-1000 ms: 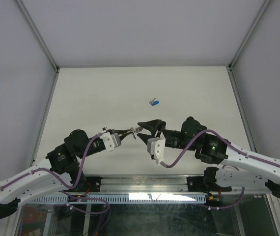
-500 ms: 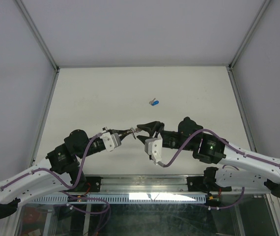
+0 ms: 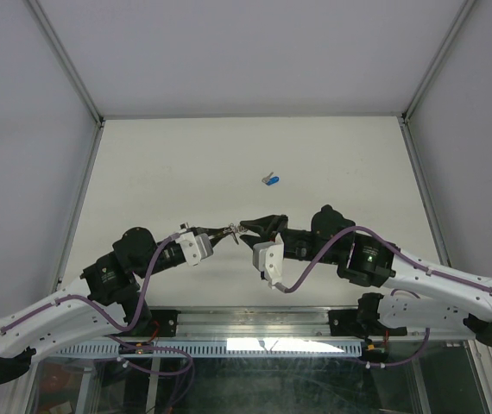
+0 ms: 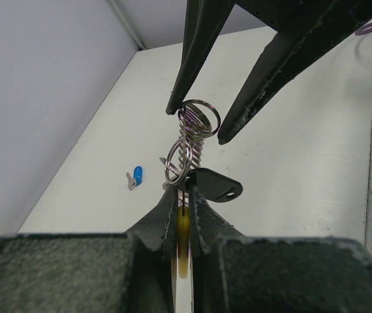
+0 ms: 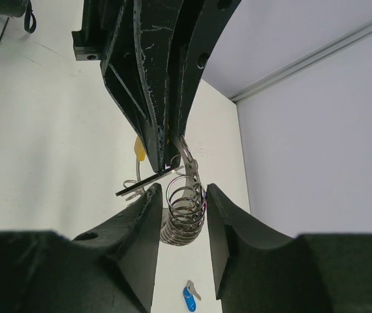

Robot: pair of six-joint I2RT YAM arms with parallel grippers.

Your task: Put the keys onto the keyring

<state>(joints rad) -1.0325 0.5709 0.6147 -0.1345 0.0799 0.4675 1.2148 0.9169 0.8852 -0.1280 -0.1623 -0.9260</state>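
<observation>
The keyring is a silver coiled ring with a yellow segment. It hangs in the air above the table's near middle. My left gripper is shut on its yellow end. A flat black tag sticks out beside the left fingertips. My right gripper is open, with one finger on each side of the coil and only narrow gaps left. A blue-headed key lies alone on the table farther back, also seen as the blue-headed key in the right wrist view.
The white table is fenced by metal posts and grey walls on three sides. Both arms reach inward from the near edge and meet tip to tip at the centre.
The right gripper's jaws have narrowed around the coil. The left gripper and keyring have stayed still.
</observation>
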